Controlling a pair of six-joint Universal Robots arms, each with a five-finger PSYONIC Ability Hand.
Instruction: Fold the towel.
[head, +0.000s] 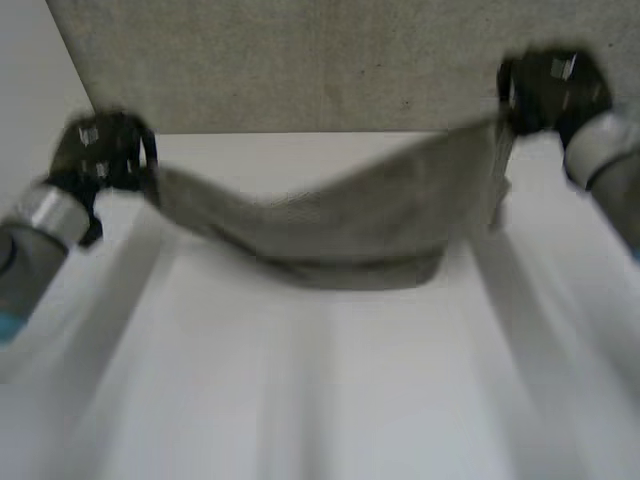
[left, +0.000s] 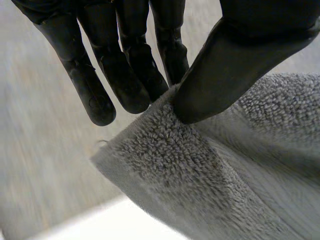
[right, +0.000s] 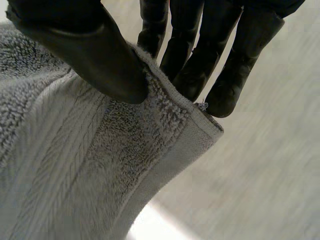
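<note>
So the left robot hand (head: 105, 150) pinches one towel (head: 340, 215) corner thumb-to-fingers, right robot hand (head: 550, 90) the other, both held up. Can't tell if the sagging middle touches the bench (head: 330, 400).

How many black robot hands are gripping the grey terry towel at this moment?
2. The left hand pinches one lifted corner of the grey terry towel between thumb and fingers; the right hand pinches the other lifted corner, with the towel sagging between them.
</note>
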